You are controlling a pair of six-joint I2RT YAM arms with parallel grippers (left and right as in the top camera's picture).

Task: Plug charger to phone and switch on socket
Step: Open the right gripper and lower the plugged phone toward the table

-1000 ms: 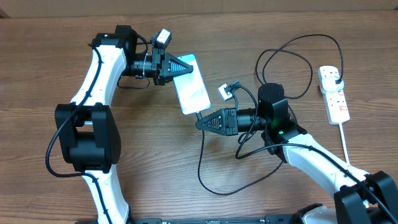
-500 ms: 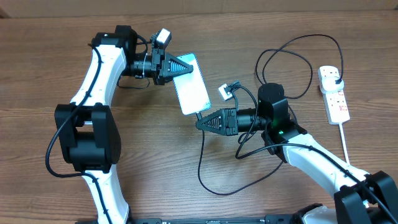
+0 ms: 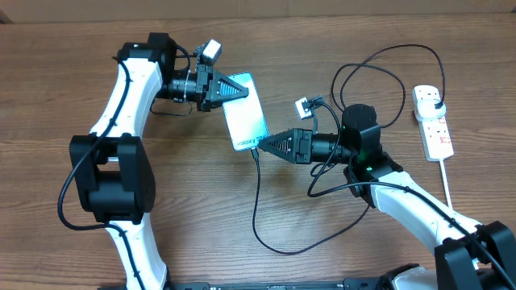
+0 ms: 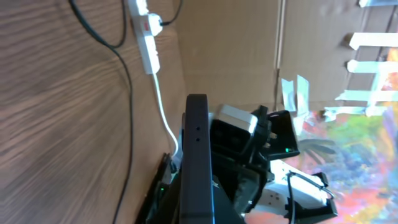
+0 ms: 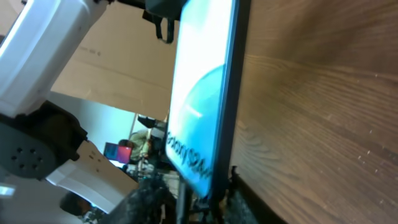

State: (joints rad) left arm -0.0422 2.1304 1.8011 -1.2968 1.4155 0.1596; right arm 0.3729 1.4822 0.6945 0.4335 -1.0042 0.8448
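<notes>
The right gripper (image 3: 262, 145) sits just right of centre in the overhead frame. Its tapered black fingers are opening at the small connector tip of the long, thin, black looping charger cable (image 3: 255, 201), right at the lower end of the phone. In the right wrist view that tip is lost in dark blur along the bottom edge, so I can't say whether it is seated in the port or only touching it.

The slim, black-edged smartphone with the light blue lit screen (image 3: 246, 119) is in the upper middle of the overhead frame. It is tilted and seems to be raised off the brown wooden table (image 3: 193, 209). The left gripper (image 3: 238, 90) pinches its upper end, fingers closed on it.

From the phone the cable drops in a slack loop toward the bottom of the frame and climbs past the right arm. It coils at upper right and ends in a black plug (image 3: 435, 98) on the white elongated power strip with red switches (image 3: 433, 125) at the right edge.

The cord looks limp and light, so it will trail and tug. I'd hold it by the stiff moulded body just behind the tip, never by the cord. The phone is rigid, slick and breakable. A push at the end far from the left grip could lever it round.
</notes>
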